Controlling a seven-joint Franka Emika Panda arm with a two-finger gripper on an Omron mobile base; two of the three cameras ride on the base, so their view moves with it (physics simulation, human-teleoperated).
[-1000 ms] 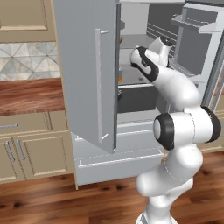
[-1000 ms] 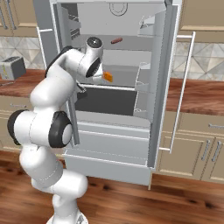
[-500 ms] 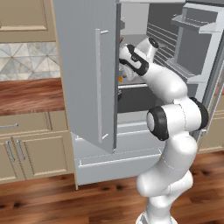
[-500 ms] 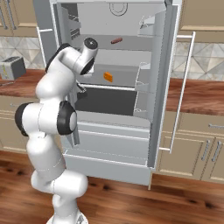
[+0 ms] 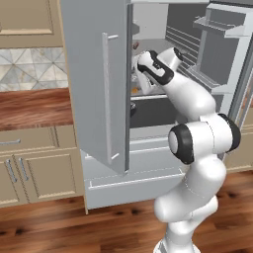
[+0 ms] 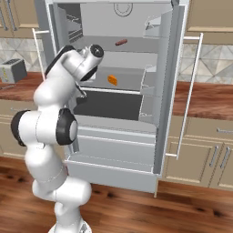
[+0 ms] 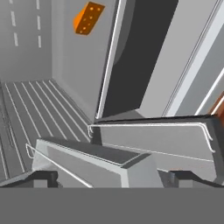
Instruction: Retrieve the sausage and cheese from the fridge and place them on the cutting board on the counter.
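The fridge (image 6: 170, 68) stands with both doors open. On its upper shelf lies the sausage (image 6: 120, 42), a small reddish-brown cylinder. One shelf lower rests the orange cheese (image 6: 112, 80), also seen far off at the top left of the hand view as the cheese (image 7: 89, 18). My arm's wrist (image 6: 86, 61) reaches into the left side of the fridge interior, left of the cheese and apart from it. My gripper (image 7: 113, 179) is open, its dark fingertips (image 7: 43, 177) wide apart with nothing held, above wire-railed door bins (image 7: 148, 135). The cutting board is out of view.
The left fridge door (image 5: 99, 84) hangs open just left of my arm. Reddish counter (image 5: 29, 106) runs left of the fridge over beige cabinets, and counter (image 6: 207, 98) continues on the right. A toaster (image 6: 11, 69) sits on the left counter. A bottom drawer (image 6: 113, 150) lies below.
The arm has swung left and deeper into the fridge's left side, with the wrist turning. Cheese and sausage lie where they were.
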